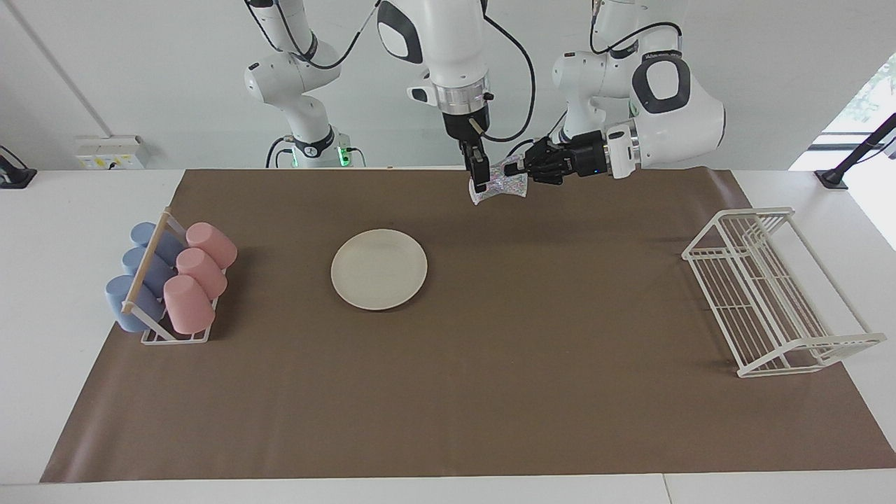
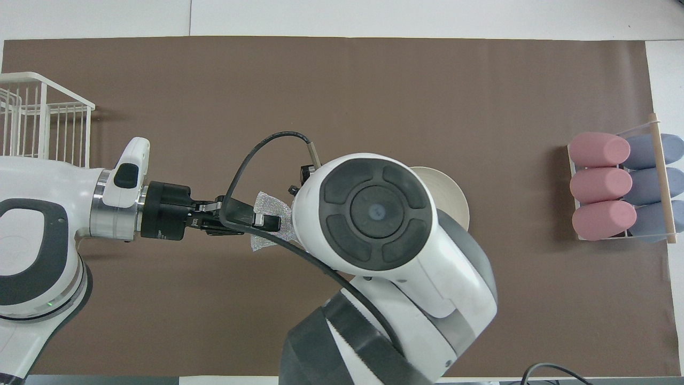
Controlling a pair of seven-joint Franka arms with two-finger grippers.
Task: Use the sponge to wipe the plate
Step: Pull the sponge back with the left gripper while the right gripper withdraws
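Your left gripper (image 1: 521,170) is clenched on one end of the sponge (image 1: 500,187), reaching in level from the left arm's end of the table. The right gripper (image 1: 479,183) hangs straight down at the sponge's other end. Whether it is gripping or has let go cannot be told from either view.

The sponge is up in the air over the brown mat (image 1: 490,350), not over the plate (image 1: 379,269) and well clear of it.

The plate lies flat on the mat with nothing on it and neither gripper touching it.

Finding: the sponge is in hand, in the left arm's grip, but no wiping has begun. You have yet to carry the sponge over the plate, lower it onto the surface and rub.

The cup rack (image 1: 171,280) stands beside the plate toward the right arm's end. The white wire rack (image 1: 777,294) stands well apart from the plate toward the left arm's end.
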